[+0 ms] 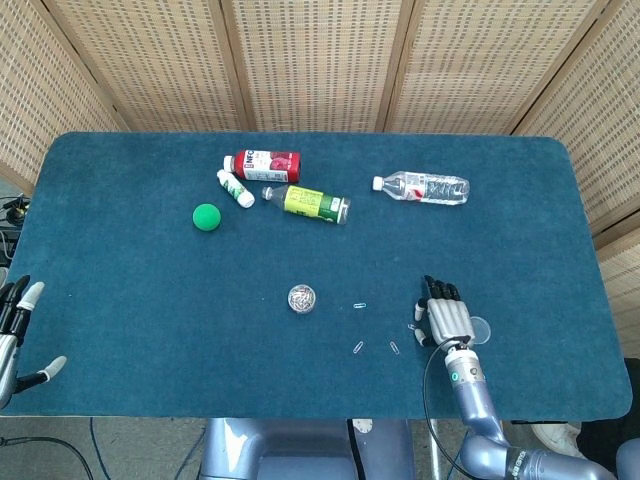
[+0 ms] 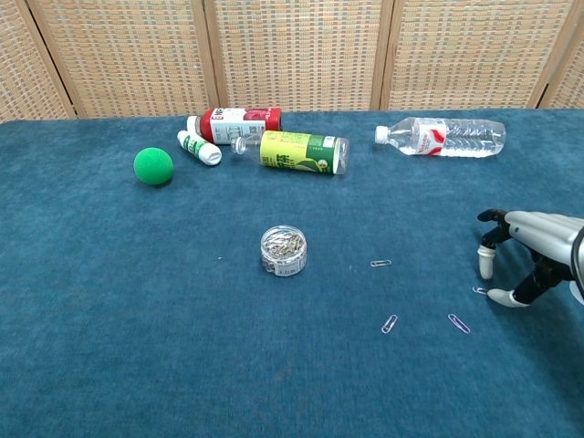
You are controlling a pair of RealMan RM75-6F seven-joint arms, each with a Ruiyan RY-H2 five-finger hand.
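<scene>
Robot hand [image 2: 534, 260] over thin silver paperclip [image 2: 479, 290].

**Right hand low and spread, left hand idle at frame edge**

Right arm enters the head view from the bottom edge, lower right of centre, silver forearm rising toward mid-frame. Right hand [image 1: 446, 317] sits palm down, back of the hand up, dark fingers [image 1: 436, 291] fanned forward and apart. In the chest view it shows at the right edge, mid-height: fingers arched downward, a pale fingertip pointing down, thumb tip low just beneath. Nothing held.

Left hand [image 1: 14, 332] shows only partly, at the lower left edge of the head view: pale-tipped fingers apart, thumb out to the side, holding nothing. Not seen in the chest view.
</scene>
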